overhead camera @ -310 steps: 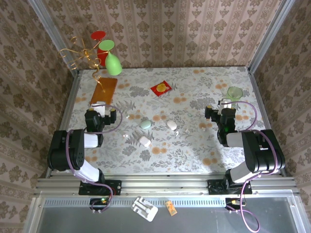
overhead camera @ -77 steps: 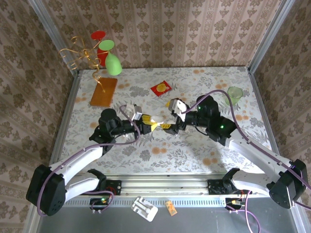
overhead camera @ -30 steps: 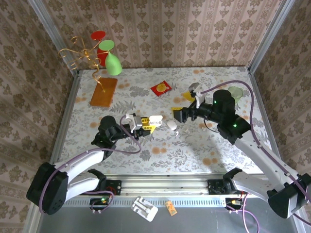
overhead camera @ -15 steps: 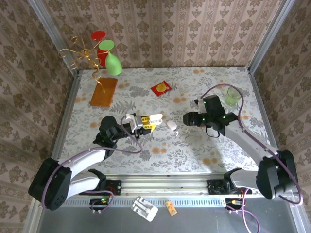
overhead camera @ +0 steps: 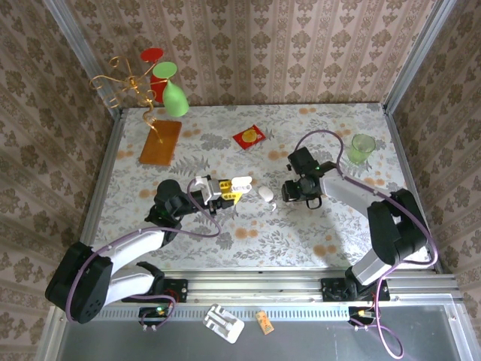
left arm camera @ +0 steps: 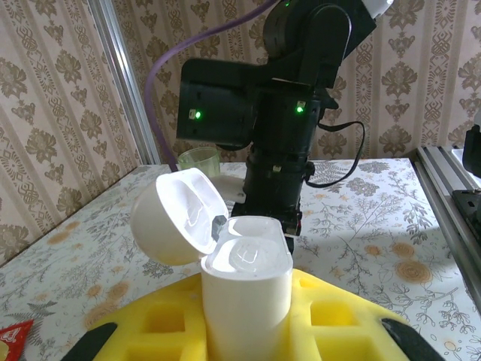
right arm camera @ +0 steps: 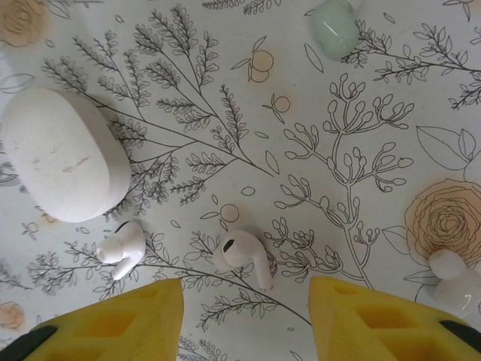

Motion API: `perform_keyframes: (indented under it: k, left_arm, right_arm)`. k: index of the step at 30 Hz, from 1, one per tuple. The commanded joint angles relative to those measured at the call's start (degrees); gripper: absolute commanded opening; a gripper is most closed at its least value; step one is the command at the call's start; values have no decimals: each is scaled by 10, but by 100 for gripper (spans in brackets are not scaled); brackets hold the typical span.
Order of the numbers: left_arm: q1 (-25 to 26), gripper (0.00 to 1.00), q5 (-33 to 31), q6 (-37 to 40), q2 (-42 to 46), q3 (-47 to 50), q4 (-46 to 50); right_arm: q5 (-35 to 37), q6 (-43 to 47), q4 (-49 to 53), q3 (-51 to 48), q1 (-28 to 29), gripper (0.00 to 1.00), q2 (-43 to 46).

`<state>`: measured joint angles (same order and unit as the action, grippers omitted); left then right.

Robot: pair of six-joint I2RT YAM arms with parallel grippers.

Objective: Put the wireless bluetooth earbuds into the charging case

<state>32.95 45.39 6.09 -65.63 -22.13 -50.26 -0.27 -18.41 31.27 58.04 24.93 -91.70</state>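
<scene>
Flower-printed tabletop, walled by patterned paper.

Cases, three. One white charging case, lid hinged open, is clamped upright between the yellow fingers of the left gripper above the tabletop's middle. One closed white oval case lies flat just right of it. One mint-green case lies nearby.

Of earbuds, two are plain, both on the cloth beside the oval case. The right gripper hangs over them, jaws apart and empty, one earbud just ahead of the gap.

The right wrist view resolves the earbud stems, mere specks from above, and a third white piece cut by the frame edge, kind unclear. The left wrist view gives the lid's moulded hollows. The top view adds a green cup near the right edge, a red packet and a wire stand at the far left corner.
</scene>
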Motion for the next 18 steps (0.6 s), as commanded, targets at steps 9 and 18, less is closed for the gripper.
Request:
perform_keyframes:
  k: [9,18]
  left_arm:
    - [1,0,10,13,12,2,-4]
    - [2,0,7,14,16,5,3]
  right_arm:
    - [50,-2,32,44,13,36,-72]
    - [1,16,35,61,13,37,-107]
